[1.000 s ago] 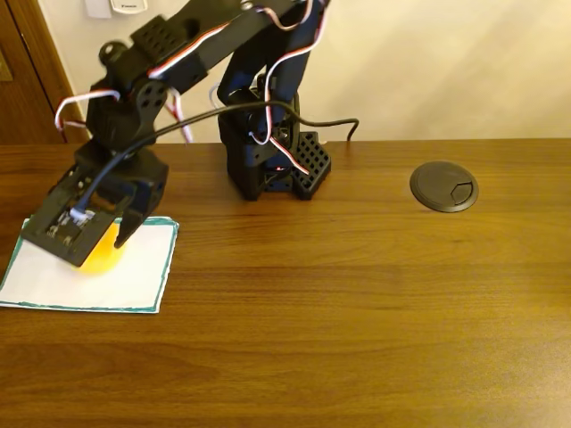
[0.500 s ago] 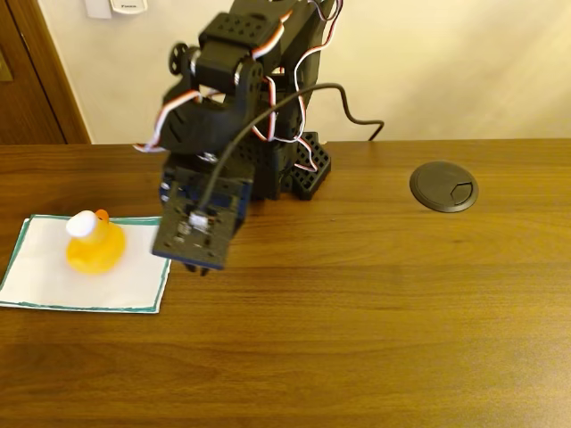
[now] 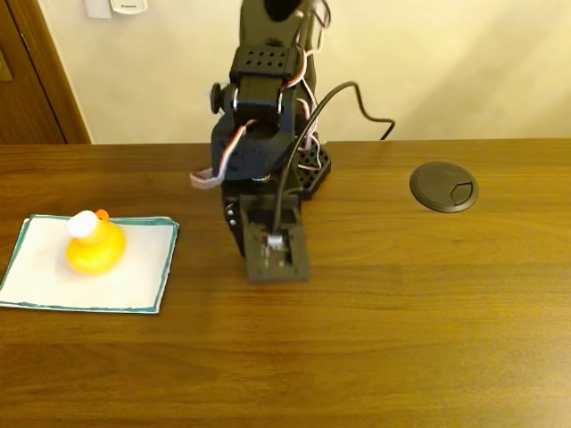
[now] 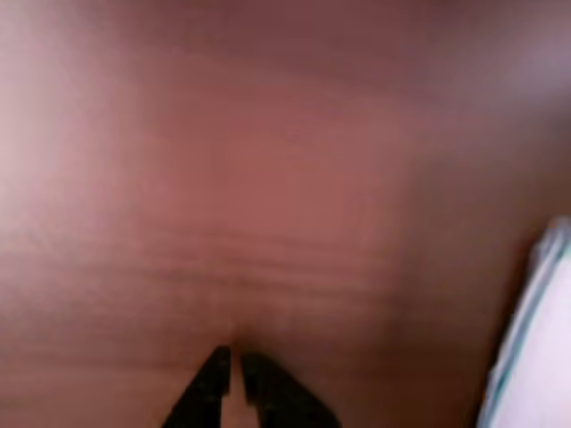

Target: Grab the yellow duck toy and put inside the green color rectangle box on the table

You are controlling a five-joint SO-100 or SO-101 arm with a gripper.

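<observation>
on your brown table (image 3: 375,330): one duck (image 3: 93,244) on one green-edged sheet (image 3: 134,276); your gripper (image 4: 234,357) is nearly closed, empty.

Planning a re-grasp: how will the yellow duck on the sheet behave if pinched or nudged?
The yellow duck toy looks rounded and glossy, so it could slip from a pinch. It stands upright with its head high, so a nudge may tip it. The paper sheet beneath would probably slide with it.

On the table (image 3: 401,339) there are one yellow duck toy (image 3: 93,243), one green color rectangle box (image 3: 134,276), one round dark grommet disc (image 3: 443,185) and one robot arm (image 3: 263,134).
</observation>
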